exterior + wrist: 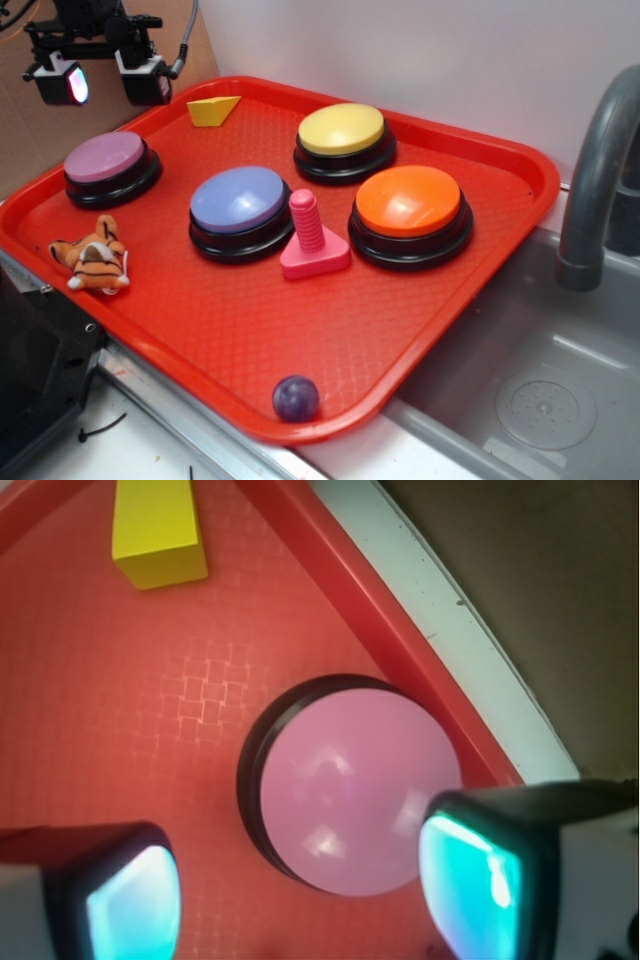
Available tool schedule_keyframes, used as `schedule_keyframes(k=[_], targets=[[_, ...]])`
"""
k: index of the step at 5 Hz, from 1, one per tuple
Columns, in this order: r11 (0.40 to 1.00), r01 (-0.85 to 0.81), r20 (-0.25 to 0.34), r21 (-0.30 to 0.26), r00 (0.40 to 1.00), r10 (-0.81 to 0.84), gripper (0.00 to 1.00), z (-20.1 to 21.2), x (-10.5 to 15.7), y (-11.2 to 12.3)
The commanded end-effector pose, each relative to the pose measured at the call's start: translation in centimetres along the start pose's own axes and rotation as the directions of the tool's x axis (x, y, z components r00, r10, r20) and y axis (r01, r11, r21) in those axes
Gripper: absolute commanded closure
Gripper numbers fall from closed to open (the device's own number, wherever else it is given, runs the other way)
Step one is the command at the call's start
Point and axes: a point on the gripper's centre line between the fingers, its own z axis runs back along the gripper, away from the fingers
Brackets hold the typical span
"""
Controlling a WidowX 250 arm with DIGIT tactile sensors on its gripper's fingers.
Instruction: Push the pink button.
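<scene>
WidowX gripper [108, 82], fingers spread open, hangs above the red tray's [300, 340] far-left corner. Pink button [105, 158] sits below it near the left rim, apparently untouched; wrist cam shows it between the pads, w/ yellow block [158, 532] nearby.

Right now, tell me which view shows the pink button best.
The wrist view: the pink button fills the frame, directly below the open claw. The exterior view shows it small, near the tray's left edge.

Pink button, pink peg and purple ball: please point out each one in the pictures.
pink button [104, 157], exterior view, middle of its cap.
pink peg [306, 220], exterior view, threaded shaft.
purple ball [296, 398], exterior view, its centre.
</scene>
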Motion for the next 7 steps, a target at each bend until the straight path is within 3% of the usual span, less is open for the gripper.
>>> schedule_keyframes(k=[1, 7], targets=[[1.000, -0.002, 0.110, -0.028, 0.994, 0.005, 0.00, 3.3, 0.5, 0.8], [0.998, 0.029, 0.132, -0.056, 0.991, -0.021, 0.00, 5.8, 0.9, 0.0]])
